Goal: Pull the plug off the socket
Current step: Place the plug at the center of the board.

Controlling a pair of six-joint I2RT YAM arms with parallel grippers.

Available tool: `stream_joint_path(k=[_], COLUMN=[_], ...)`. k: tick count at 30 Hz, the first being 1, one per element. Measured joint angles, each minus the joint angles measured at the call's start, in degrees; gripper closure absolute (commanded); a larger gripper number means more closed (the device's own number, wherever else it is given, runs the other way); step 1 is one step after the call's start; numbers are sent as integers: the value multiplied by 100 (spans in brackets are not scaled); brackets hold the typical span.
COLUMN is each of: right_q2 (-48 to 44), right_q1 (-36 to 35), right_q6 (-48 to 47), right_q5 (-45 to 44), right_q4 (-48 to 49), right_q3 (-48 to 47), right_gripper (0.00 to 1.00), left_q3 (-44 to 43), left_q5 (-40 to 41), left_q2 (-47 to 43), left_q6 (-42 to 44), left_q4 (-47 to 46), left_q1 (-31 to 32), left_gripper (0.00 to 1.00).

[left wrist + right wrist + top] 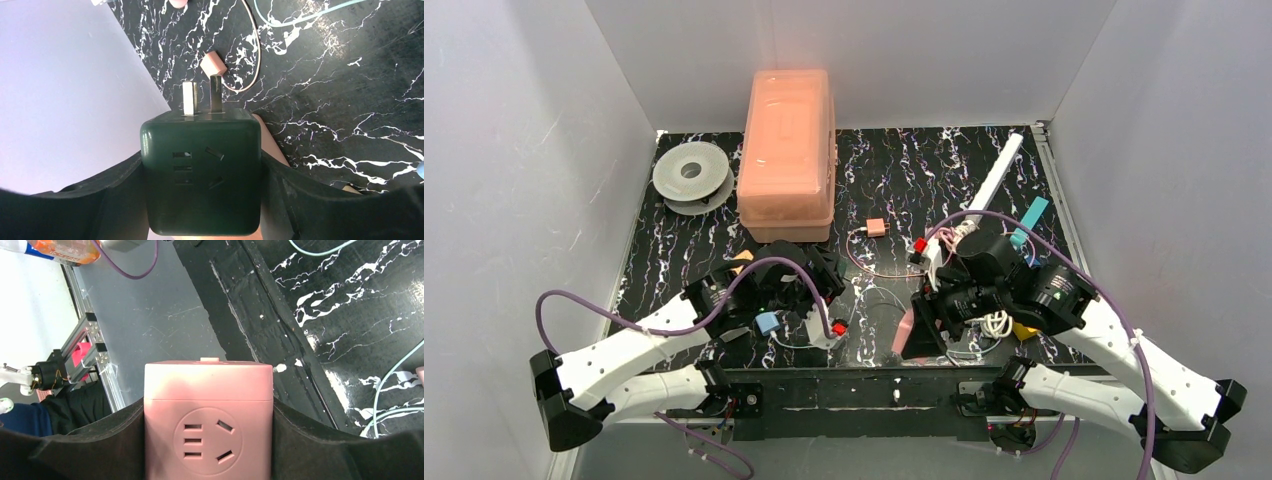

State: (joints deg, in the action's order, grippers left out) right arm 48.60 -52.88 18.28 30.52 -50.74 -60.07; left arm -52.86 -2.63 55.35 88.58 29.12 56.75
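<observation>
Plug (200, 170): glossy green cube; socket (207, 430) pink.

We see the right gripper (208, 450) with its black fingers (320, 440) pressed against both sides of a pink socket cube (208, 405), outlet face toward us. Beyond lie the black marbled table (350, 305) and a teal cable (382, 385).

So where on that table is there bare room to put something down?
The back middle, between the pink box and the white strip, is bare. A smaller patch lies on the near side of the spool. The front middle is crowded with cables and small parts.
</observation>
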Motion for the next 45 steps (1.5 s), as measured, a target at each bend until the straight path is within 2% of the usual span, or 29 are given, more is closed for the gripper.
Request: stream_joint_path(k=[6, 10, 12, 16, 19, 23, 26, 29, 33, 35, 37, 39, 42, 45], right_q2=[-323, -341, -129, 376, 437, 422, 422, 485, 734, 935, 1191, 1456, 1818, 2129], right_q1=[4, 225, 553, 1598, 2503, 3622, 4297, 4673, 4872, 4881, 4881, 4881, 4881, 4881], right_q6=[48, 63, 59, 66, 116, 264, 374, 448, 566, 603, 645, 702, 802, 881], right_q5=[-245, -597, -739, -1036, -1189, -1270, -1287, -1335, -1445, -1532, -1606, -1687, -1810, -1910], right_q4=[-105, -109, -85, 68, 181, 378, 533, 588, 634, 664, 765, 855, 994, 1150], right_q3=[39, 90, 90, 98, 127, 302, 621, 901, 1102, 1115, 1115, 1115, 1117, 1117], right_gripper=[99, 99, 99, 99, 99, 99, 99, 99, 99, 94, 92, 91, 86, 79], left_q3=[74, 15, -380, -1731, -2632, -3318, -3641, -3733, -3738, -3790, -3845, -3849, -3829, -3825], left_q5=[103, 258, 367, 457, 459, 308, 92, -37, -131, -131, -129, -122, -125, -271], left_q2=[-83, 153, 667, 2114, 3064, 3928, 4463, 4857, 5386, 5665, 5897, 6067, 6148, 6122], left_q6=[-162, -737, -1287, -2490, -3289, -4129, -4715, -5121, -5493, -5626, -5720, -5801, -5917, -6089], left_q4=[-39, 33, 387, 1185, 1526, 1882, 1956, 1932, 1899, 1895, 1860, 1792, 1681, 1611], left_q1=[-234, -286, -291, -299, -343, -463, -595, -719, -951, -1104, -1241, -1364, -1473, -1484], left_gripper=[100, 100, 100, 100, 100, 100, 100, 100, 100, 100, 85, 59, 5, 2])
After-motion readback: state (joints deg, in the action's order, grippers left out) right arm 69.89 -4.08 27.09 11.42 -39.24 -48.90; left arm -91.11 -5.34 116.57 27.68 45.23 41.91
